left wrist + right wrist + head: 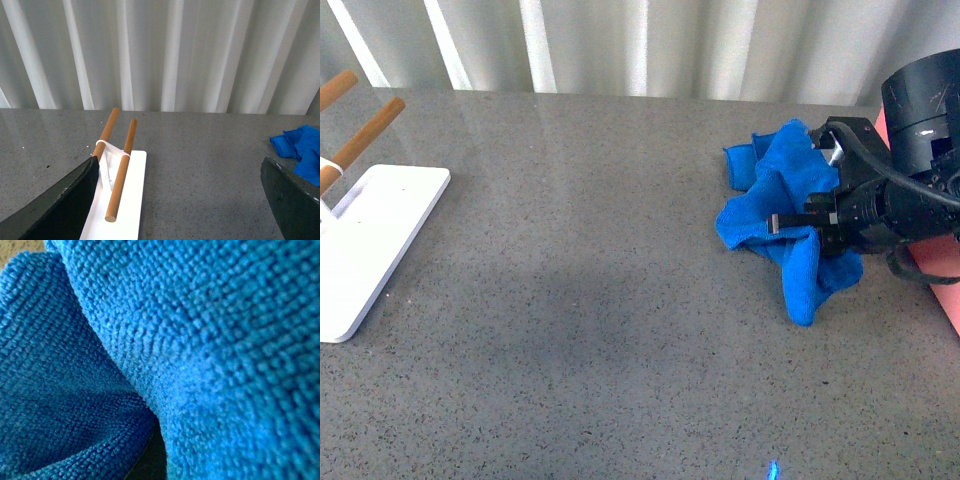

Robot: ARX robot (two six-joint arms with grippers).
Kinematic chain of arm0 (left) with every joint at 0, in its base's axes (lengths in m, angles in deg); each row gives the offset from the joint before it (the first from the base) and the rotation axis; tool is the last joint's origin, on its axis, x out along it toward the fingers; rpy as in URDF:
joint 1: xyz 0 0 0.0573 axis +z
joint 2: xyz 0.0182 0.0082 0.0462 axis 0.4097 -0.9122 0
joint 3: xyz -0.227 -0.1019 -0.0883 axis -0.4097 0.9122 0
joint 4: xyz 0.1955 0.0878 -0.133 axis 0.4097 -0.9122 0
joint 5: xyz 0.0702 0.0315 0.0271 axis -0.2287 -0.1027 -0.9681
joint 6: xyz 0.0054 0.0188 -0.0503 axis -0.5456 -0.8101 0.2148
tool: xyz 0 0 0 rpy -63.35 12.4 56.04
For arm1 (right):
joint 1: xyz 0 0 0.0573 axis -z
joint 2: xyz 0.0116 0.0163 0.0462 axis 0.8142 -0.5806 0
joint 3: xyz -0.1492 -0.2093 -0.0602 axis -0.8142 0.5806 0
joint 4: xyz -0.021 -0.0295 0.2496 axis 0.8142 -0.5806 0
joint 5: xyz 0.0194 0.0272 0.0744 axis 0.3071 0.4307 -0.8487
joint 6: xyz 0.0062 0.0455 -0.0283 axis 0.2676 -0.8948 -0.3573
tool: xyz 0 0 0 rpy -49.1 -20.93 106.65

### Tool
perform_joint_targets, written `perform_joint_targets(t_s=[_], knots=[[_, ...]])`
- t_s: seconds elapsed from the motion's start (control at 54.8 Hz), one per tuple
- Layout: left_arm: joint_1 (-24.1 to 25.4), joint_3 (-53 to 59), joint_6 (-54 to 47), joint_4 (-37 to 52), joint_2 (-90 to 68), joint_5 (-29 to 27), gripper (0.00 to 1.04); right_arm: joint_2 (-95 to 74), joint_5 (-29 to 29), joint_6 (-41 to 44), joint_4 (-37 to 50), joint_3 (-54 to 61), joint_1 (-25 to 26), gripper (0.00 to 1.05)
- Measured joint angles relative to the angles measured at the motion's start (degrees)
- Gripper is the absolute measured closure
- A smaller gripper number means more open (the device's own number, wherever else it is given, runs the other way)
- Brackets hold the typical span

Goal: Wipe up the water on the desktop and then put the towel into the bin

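Towel (760, 215) hangs clamped in right tool (806, 188), beside the bin (942, 265).

Bin (938, 262) mostly beyond the right edge

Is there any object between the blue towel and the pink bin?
Nothing visible does. The towel is bunched in the right gripper, and the bin shows right beside that arm, at the front view's right edge. Only the arm itself lies between them.
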Motion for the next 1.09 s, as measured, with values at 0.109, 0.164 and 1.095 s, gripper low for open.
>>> perform_joint_targets(t_s=[0.109, 0.164, 1.095], knots=[[0.0, 0.0, 0.0, 0.0, 0.0, 0.0, 0.07, -2.0, 0.9, 1.2, -2.2, -4.4, 0.3, 1.01], [0.0, 0.0, 0.0, 0.0, 0.0, 0.0, 0.07, -3.0, 1.0, 1.3, -3.1, -6.6, 0.3, 1.01], [0.0, 0.0, 0.0, 0.0, 0.0, 0.0, 0.07, 6.9, -6.8, -0.8, 0.6, 6.9, -12.2, 1.01]])
